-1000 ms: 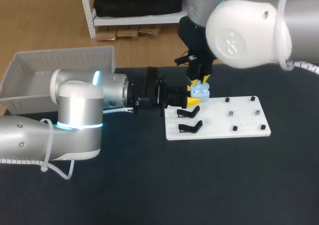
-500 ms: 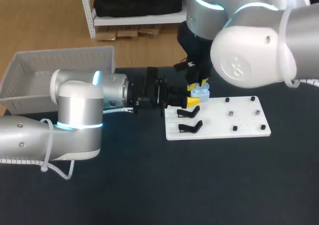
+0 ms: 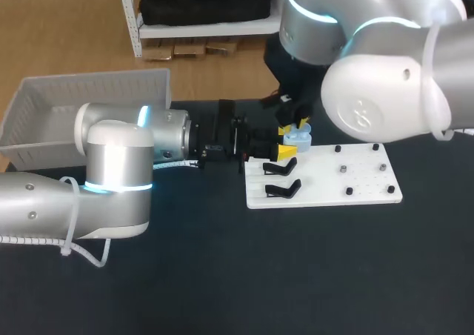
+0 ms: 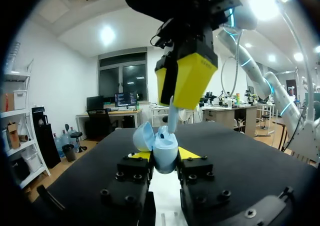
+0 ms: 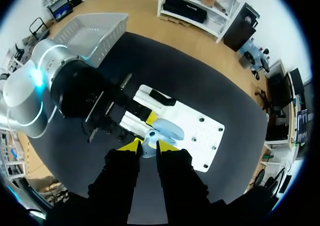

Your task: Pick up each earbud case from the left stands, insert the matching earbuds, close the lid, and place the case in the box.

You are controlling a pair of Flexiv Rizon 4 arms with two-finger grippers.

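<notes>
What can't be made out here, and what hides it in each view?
- Left wrist view: case inside, hidden by its wall; earbud top, covered by right gripper's fingers.
- Head view: case inside, under right gripper; box floor, partly behind left arm.

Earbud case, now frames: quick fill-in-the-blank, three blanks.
The left pincer is shut on the light blue earbud case, whose lid is ____.
The right pincer holds an earbud directly ____ the case.
The two black stands on the white board are ____.
Missing words: open; above; empty.
</notes>
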